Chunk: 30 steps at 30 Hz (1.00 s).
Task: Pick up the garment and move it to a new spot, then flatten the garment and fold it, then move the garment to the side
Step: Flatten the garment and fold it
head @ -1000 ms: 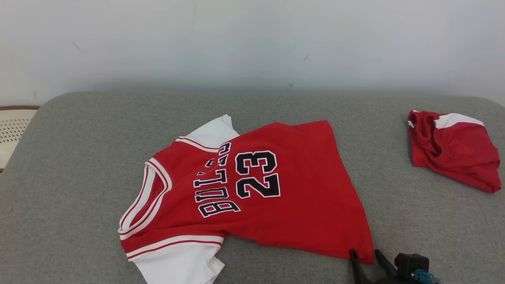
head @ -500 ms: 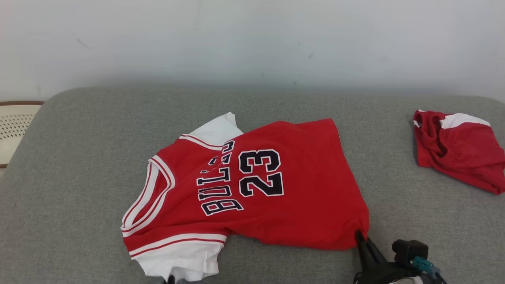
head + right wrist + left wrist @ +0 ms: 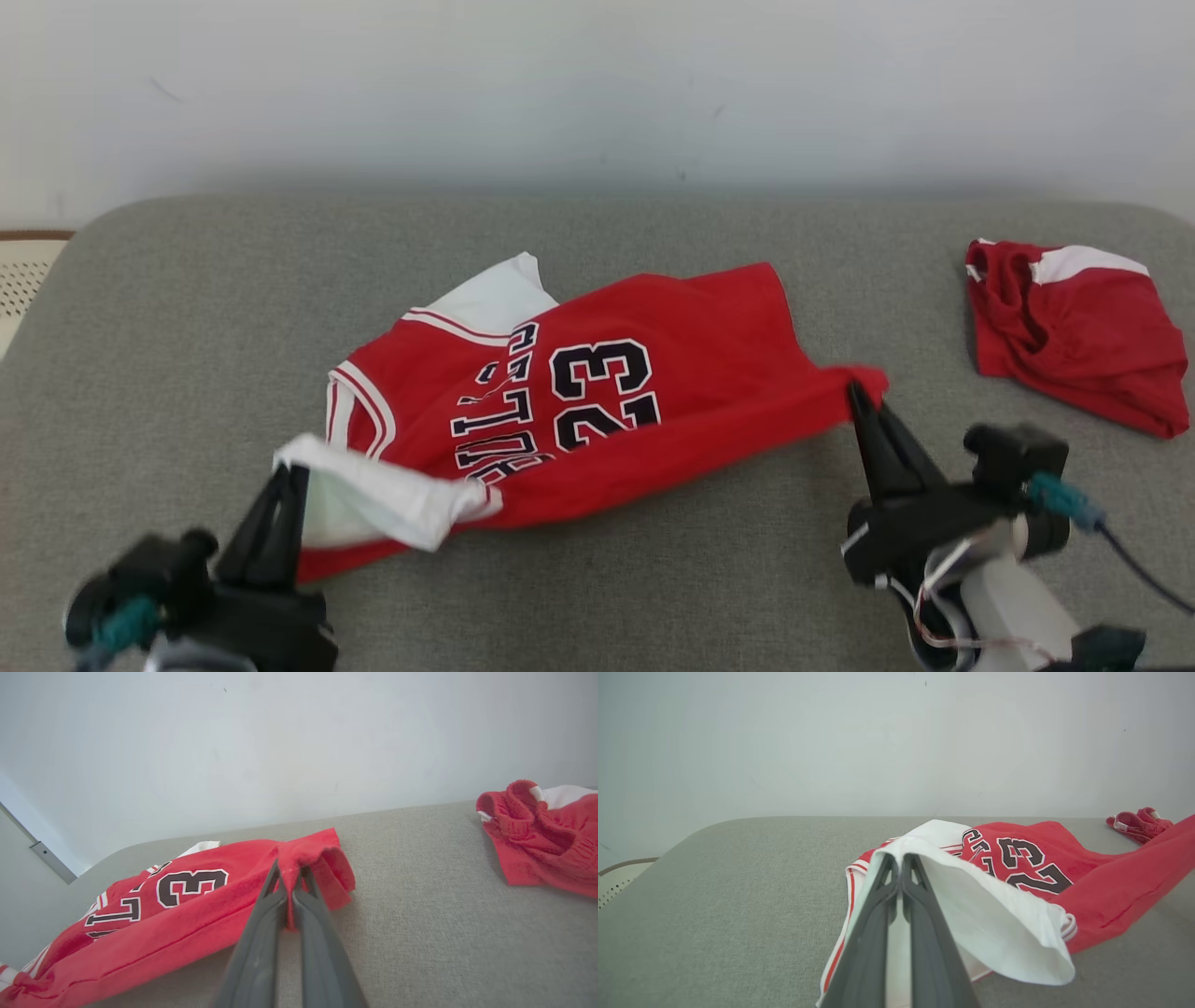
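The left claw (image 3: 288, 471) pinches the white sleeve (image 3: 373, 499) of the jersey (image 3: 691, 373), the right claw (image 3: 854, 390) its hem corner (image 3: 868, 376).

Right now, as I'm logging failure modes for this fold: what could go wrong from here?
The right pincer pinches only a small bunched hem corner of the jersey; it may slip free.
The left pincer grips the white sleeve alone, and the red body droops between, so the fold could land crooked.
The red shorts lie close on the right; a sideways sweep might drag them.
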Available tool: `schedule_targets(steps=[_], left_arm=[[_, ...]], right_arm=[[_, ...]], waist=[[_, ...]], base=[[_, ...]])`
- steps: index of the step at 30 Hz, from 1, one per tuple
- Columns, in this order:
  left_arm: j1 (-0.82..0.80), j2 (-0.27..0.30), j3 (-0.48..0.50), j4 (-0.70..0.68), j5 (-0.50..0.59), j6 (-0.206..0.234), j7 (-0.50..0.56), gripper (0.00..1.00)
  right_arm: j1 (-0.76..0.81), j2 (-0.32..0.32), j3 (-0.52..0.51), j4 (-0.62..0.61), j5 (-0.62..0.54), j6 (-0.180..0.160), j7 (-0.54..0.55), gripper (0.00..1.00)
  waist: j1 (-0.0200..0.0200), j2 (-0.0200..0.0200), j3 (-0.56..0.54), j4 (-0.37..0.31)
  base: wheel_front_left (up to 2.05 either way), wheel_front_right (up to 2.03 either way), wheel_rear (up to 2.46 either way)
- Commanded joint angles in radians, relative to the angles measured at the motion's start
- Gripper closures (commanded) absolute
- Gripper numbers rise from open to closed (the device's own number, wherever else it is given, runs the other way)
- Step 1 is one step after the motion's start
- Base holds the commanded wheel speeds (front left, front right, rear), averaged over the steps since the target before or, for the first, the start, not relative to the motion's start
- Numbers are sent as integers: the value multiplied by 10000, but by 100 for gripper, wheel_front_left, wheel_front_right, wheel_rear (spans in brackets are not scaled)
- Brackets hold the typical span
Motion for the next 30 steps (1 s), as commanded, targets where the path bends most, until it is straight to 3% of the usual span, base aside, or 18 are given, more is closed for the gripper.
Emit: schedule_targets(steps=[1, 7, 12, 23, 30], left_arm=[[-470, 179, 19, -36, -83, -132, 250, 100], [-2759, 1043, 76, 186, -21, -546, 1098, 100], [-5008, 1651, 80, 644, -138, -800, 1560, 100], [-10281, 2164, -704, 2972, -875, -981, 2233, 100], [-12803, 2027, -1039, 4254, -1087, -985, 2363, 100]], right_arm=[[-385, -111, 107, -157, 167, -8, 89, 100], [-2552, -140, 650, -212, 886, -8, 600, 100], [-4996, 153, 777, 687, 1502, -8, 941, 100], [-10442, 626, 191, 3598, 3005, -8, 1426, 100], [-12673, 822, -409, 5446, 3444, -7, 1324, 100]], waist=[[-1, 0, 217, -89], [-1, 0, 1095, -388], [-1, 0, 1837, -623], [-1, 0, 3276, -810], [-1, 0, 3613, -948]], base=[[0, 0, 0], [0, 0, 0], [0, 0, 0], [0, 0, 0], [0, 0, 0]])
